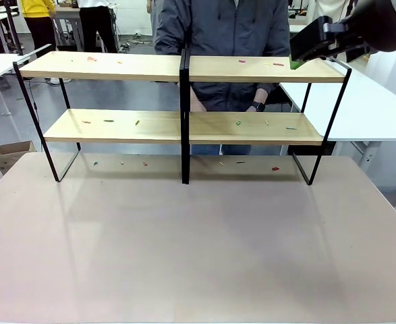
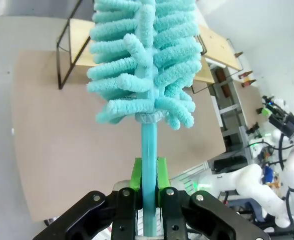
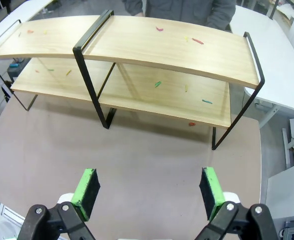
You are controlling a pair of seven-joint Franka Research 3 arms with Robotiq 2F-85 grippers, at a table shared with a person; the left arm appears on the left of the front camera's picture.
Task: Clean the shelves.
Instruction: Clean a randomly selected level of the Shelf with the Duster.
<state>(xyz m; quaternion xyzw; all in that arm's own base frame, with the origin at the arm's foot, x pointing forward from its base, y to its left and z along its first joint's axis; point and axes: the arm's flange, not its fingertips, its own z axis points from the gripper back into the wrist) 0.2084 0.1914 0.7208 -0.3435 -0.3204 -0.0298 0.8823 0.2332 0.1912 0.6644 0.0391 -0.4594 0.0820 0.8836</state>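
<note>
One pale tabletop [image 1: 198, 256] carries the shelves [image 1: 117, 66] on its far half. Their two light-wood boards run lengthwise left to right, with the open front facing near and a black upright at the middle. A person [image 1: 224, 27] stands just behind them. The left pincer [image 2: 148, 180] is clamped on the handle of a teal duster [image 2: 141, 65], whose fluffy head points away from it. The right pincer [image 3: 148, 192] hangs over the near tabletop with its jaws wide apart, holding nothing. Small coloured scraps [image 1: 238, 123] dot both boards and the tabletop beneath.
</note>
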